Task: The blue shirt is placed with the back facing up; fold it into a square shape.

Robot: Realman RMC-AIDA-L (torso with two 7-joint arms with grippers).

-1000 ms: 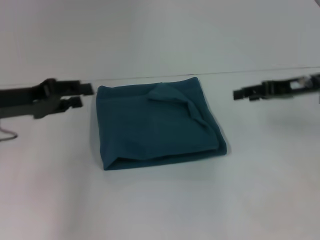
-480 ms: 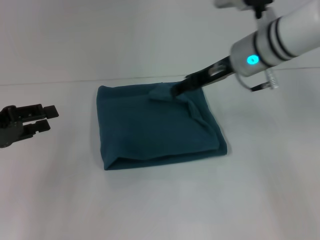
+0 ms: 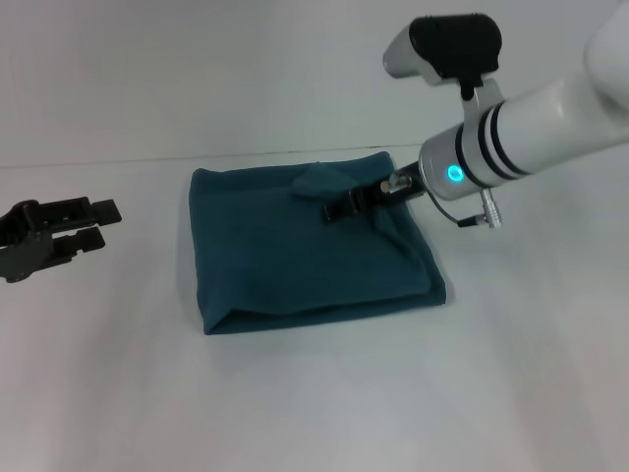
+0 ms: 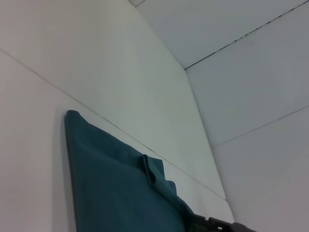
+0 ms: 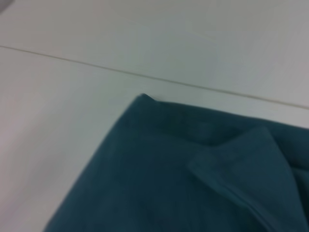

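Shirt: we see the blue shirt (image 3: 313, 246) folded to a rough square on the white surface (image 3: 314, 403), one flap raised near its far edge.
Right hand: the right hand (image 3: 339, 208) reaches over that flap; we cannot tell its finger state.
Left hand: the left hand (image 3: 93, 224) hovers beside the shirt, fingers apart, holding nothing.

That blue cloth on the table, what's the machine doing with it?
It's a blue shirt, already folded into a rough square on the white table. The right gripper is above a loose flap near the shirt's far edge, apparently to tidy it. The left gripper hovers open off to the left side, clear of the shirt.
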